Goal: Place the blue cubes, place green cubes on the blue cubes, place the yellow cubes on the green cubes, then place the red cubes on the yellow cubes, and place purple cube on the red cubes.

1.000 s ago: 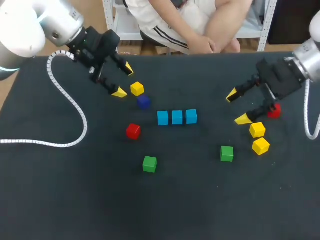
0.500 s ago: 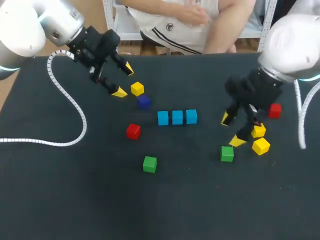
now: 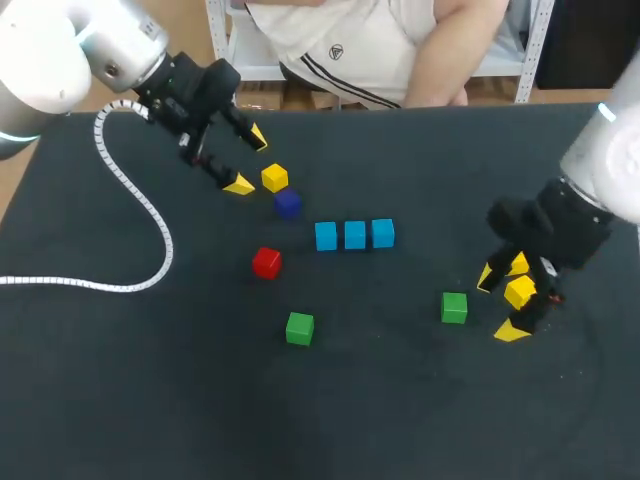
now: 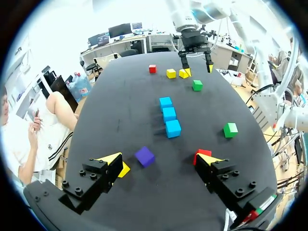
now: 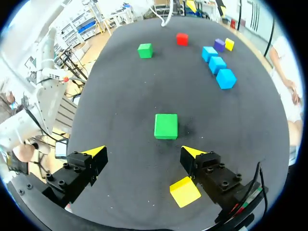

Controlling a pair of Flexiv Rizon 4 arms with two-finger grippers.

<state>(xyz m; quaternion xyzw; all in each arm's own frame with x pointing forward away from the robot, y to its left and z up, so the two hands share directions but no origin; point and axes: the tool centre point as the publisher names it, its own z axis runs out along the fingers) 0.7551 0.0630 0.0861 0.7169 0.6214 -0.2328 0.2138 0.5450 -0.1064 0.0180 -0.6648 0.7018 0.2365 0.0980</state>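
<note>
Three blue cubes (image 3: 354, 235) lie in a row at mid-table. One green cube (image 3: 454, 307) sits just ahead of my open right gripper (image 3: 500, 304), and in the right wrist view this green cube (image 5: 166, 126) is beyond the fingertips of the right gripper (image 5: 144, 153). Two yellow cubes (image 3: 520, 292) lie under that gripper. My open left gripper (image 3: 248, 160) hovers at the back left beside a yellow cube (image 3: 274, 178) and the purple cube (image 3: 287, 204). A red cube (image 3: 266, 262) and a second green cube (image 3: 299, 328) lie front left. Another red cube (image 4: 152, 69) shows in the left wrist view.
The left arm's white cable (image 3: 130, 200) loops over the table's left part. A person sits just behind the table's far edge without touching it.
My right arm has swung from the back right towards the front, its gripper coming down beside the green cube and over the yellow cubes. The left arm has kept still.
</note>
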